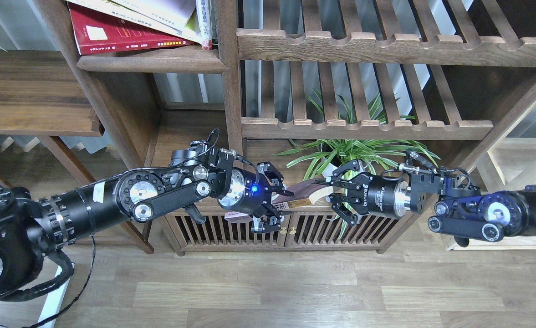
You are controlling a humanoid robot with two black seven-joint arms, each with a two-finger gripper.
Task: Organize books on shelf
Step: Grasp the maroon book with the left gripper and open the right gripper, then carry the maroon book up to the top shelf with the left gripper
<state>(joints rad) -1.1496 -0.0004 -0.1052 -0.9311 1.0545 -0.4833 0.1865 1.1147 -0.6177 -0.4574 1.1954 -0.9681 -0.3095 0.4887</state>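
Maroon-purple and tilted, one book (300,195) sits in front of the low slatted cabinet (231,230), between the two grippers and below the potted plant (340,152). The left gripper (274,198) has its fingers clamped on the book's left end, while the right gripper (338,193) has its fingers clamped on the book's right end. Other books (131,27), a red one lowest, lie stacked on the shelf (154,61) at top left.

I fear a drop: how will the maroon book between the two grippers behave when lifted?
The maroon book is a thin paperback, so probably light and somewhat bendy. It sits tilted between the left gripper and right gripper, so it may pivot or slip if one lets go.
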